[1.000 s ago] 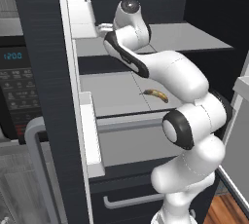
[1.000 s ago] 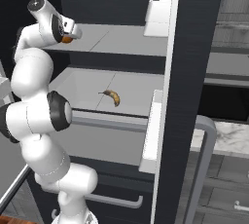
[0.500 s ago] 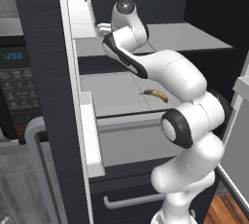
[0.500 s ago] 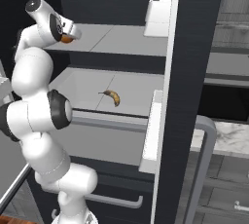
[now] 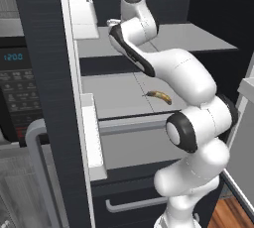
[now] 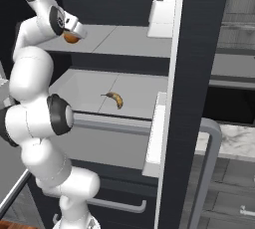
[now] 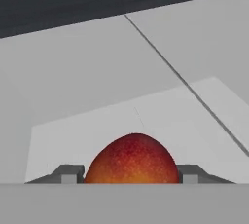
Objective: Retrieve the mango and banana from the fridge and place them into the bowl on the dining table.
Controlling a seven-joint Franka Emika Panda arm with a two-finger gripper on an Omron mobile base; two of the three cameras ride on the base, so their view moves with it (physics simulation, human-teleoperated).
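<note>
While the fridge [image 5: 44, 73] stands open, its left door swung out with a white bin on it, the step in hand looks to be the lift of the mango [image 7: 132, 159] off the upper shelf [image 6: 124, 41]. From the hand camera the fruit sits squarely between the two fingertips [image 7: 68, 173], one on each flank and pressing on its skin. The gripper [image 7: 131, 177] stands about half open, which seems right for a fruit of this width, but I cannot tell if it has a firm hold.

To do this well, the squeeze should hold throughout the lift. The mango is smooth and oval, so it could squirt forward if pinched off its widest part; the centring looks good as it is. In the right base view the mango [image 6: 72, 37] shows tucked under the hand at the shelf's front left. Lifting only slightly and drawing straight out would avoid the shelf above.

Lower and further right, the banana [image 6: 115, 99] lies alone on the shelf below, untouched and well apart from the arm.
</note>
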